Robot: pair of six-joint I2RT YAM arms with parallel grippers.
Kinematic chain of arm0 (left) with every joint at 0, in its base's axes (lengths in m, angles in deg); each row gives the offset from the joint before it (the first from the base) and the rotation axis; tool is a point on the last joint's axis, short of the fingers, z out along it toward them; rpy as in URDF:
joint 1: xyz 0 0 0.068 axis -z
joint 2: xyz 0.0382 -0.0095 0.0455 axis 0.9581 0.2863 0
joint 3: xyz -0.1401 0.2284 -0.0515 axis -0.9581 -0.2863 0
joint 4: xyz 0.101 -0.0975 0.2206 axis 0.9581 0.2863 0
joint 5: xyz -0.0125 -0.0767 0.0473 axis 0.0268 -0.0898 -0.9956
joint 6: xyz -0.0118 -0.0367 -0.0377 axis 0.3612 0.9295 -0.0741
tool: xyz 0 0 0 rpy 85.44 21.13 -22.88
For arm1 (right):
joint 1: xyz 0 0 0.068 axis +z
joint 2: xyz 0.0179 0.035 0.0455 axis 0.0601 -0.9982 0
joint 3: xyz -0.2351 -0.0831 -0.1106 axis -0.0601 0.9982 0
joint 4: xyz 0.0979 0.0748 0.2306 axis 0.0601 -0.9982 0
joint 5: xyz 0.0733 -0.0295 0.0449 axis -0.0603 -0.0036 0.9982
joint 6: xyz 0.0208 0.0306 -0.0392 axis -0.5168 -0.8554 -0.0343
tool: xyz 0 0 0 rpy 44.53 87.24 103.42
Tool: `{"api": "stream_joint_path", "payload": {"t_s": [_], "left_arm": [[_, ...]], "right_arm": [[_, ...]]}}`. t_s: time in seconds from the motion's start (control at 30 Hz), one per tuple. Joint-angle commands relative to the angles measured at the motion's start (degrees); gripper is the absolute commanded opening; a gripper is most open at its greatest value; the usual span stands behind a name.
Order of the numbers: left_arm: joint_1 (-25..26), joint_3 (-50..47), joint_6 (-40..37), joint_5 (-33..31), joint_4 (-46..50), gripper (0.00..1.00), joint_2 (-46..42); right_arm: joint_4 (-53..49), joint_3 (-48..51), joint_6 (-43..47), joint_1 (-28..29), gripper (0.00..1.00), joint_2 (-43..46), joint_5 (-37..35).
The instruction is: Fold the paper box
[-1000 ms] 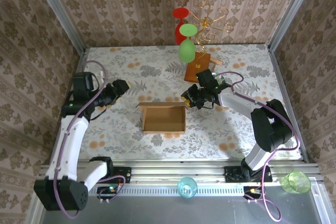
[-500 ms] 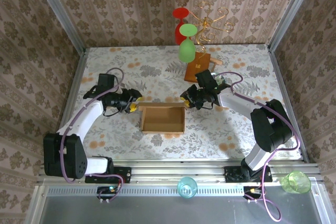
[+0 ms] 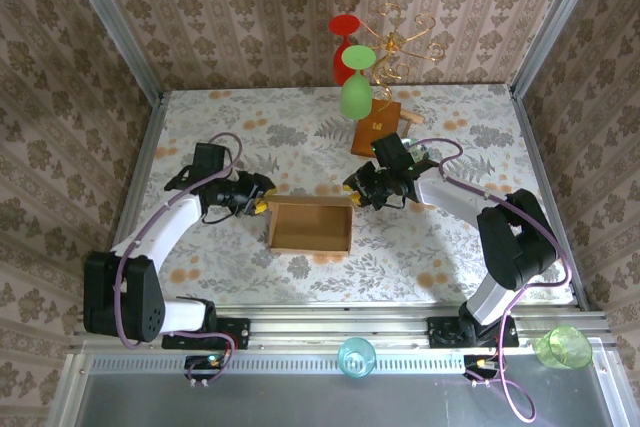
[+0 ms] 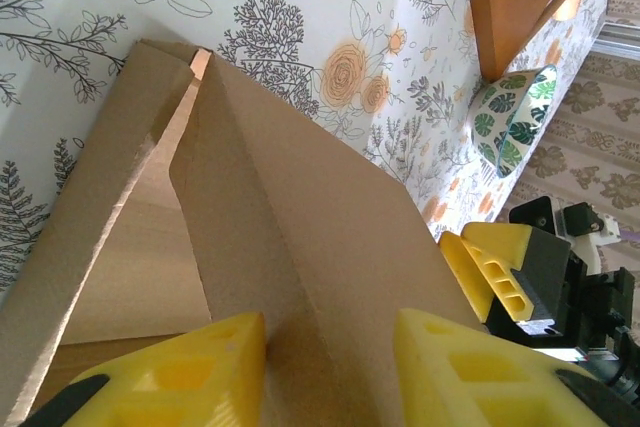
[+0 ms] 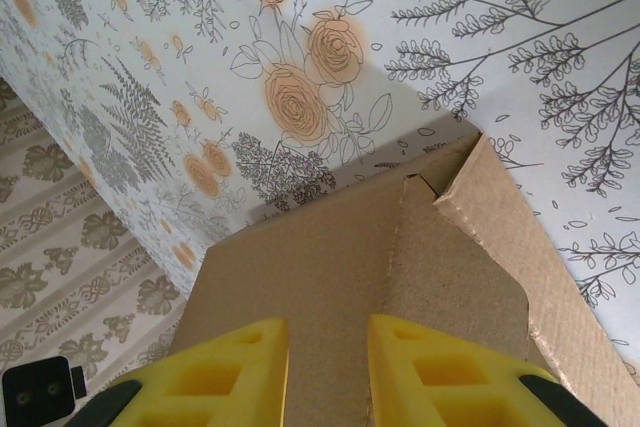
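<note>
Swung in from the left edge of the surface [image 3: 250,137], the left fingers [image 4: 200,372] sit spread astride the left end of the paper box's back flap at mid-surface, while the right fingers [image 5: 440,372] stand part open at its right end; light, stiff card, probably best held by wall edges.

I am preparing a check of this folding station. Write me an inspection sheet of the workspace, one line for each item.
Surface: table with floral cloth, no spill seen.
Job's things: paper box at the middle, walls partly raised, top open.
Clutter: orange-brown board and gold wire stand with green glass and red glass at the far edge; blue cup and green cup on the near rail.
Grippers: left pincer straddles the left end of the box's back flap, grip unclear; right pincer part open at its right end.
Cables: purple cable along each arm, none across the box.
Surroundings: patterned walls on three sides.
</note>
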Motion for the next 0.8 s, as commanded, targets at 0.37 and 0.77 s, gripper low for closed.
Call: {"api": "stream_joint_path", "payload": {"t_s": [0.37,0.77], "left_arm": [[1.6,-2.3,0.5,-0.3,-0.9,0.36,-1.2],[1.5,3.2,0.5,-0.5,0.5,0.37,0.6]], "right_arm": [[4.7,0.5,-7.3,1.1,0.27,1.1,1.9],[-8.1,-8.3,-1.8,0.5,0.31,-1.2,3.4]]}}
